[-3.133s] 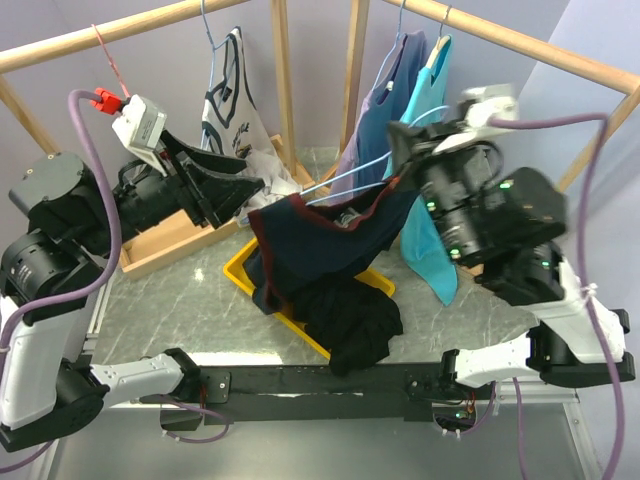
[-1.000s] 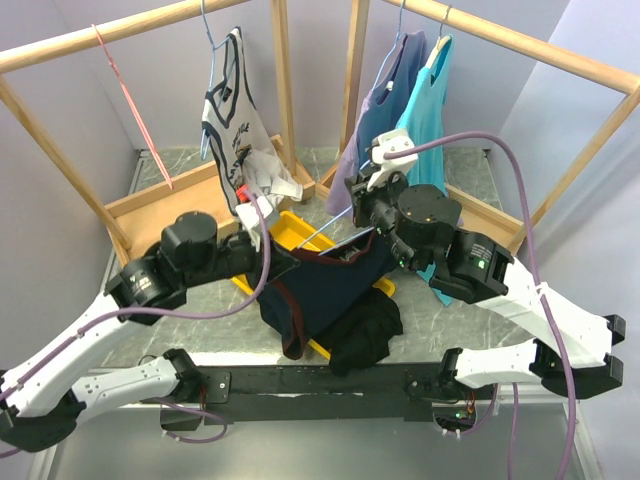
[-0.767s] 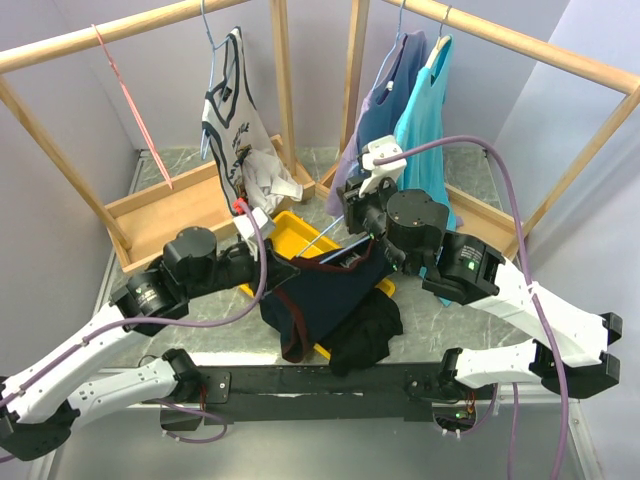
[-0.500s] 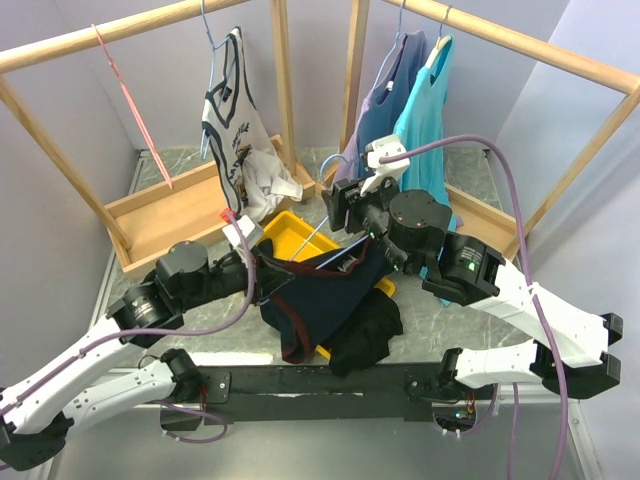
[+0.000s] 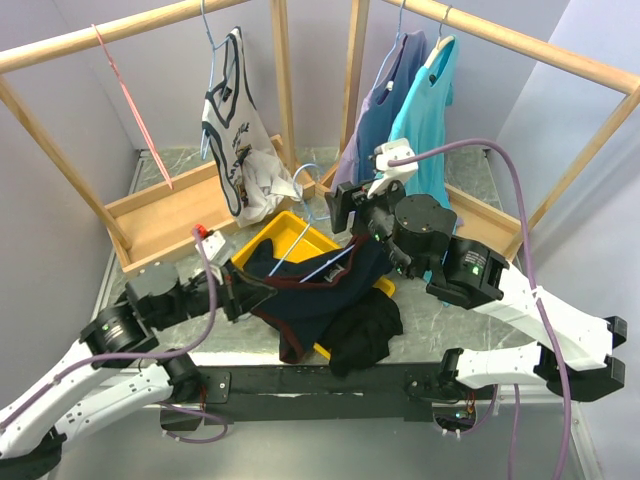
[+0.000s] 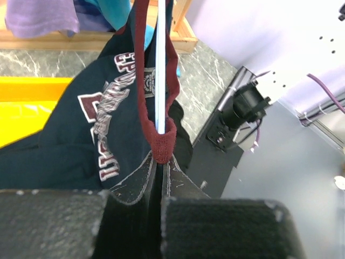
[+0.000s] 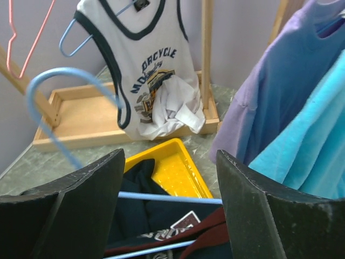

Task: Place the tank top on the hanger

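The navy tank top with maroon trim hangs partly over the yellow tray. My left gripper is shut on a fold of its maroon trim. The light-blue hanger lies across the top. One of its wires runs through the strap loop straight toward my left gripper. My right gripper stands open over the hanger. In the right wrist view a hanger wire crosses between the spread fingers of that gripper without touching them. The hanger's hook curls up on the left.
A yellow tray sits under the top, with a black garment at its near edge. A white tank top hangs from the left rail and a pink hanger farther left. Purple and turquoise shirts hang behind my right arm.
My right gripper has opened and let go of the hanger. My left arm has drawn back toward the lower left, pulling the trim with it.
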Controlling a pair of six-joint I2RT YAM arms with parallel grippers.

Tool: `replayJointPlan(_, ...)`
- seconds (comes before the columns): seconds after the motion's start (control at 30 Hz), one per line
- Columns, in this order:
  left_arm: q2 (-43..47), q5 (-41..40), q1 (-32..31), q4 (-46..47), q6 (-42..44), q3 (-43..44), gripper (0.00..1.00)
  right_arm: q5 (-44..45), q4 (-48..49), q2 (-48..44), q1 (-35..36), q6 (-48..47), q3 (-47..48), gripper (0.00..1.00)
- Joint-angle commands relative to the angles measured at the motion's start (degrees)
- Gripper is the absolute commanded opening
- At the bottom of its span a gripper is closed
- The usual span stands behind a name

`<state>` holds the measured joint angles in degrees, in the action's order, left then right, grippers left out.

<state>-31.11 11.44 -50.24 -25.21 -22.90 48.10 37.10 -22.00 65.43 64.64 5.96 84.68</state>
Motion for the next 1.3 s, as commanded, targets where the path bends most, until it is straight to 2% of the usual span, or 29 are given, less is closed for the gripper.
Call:
replayJointPlan(0.0,3.5,0.9,-0.2,-3.6,-1.4,1.1,0.01,4.3,3.5,-2.5,0.3,-0.2,-0.4,0.77)
replayJointPlan(0.1,6.1,-0.4,-0.2,-5.9,-2.2,1.8,0.01,5.5,4.6,-3.3,0.1,-1.2,0.0,0.78)
replayJointPlan(0.27,9.0,-6.8,-0.2,-9.9,-4.7,5.2,0.01,6.2,5.7,-4.1,0.2,-2.6,1.5,0.80)
replayJointPlan(0.67,9.7,-20.8,-0.2,-27.6,-9.7,20.1,0.01,4.7,5.2,-1.1,0.1,-1.8,2.6,0.82)
replayJointPlan(1.1,10.0,-29.5,-0.2,-45.7,-15.6,30.9,0.01,1.6,6.5,3.6,-1.9,-0.3,2.9,0.82)
replayJointPlan(1.27,9.6,-31.7,-0.2,-49.7,-17.4,33.3,0.01,-1.1,7.4,5.8,-4.1,0.7,2.9,0.82)
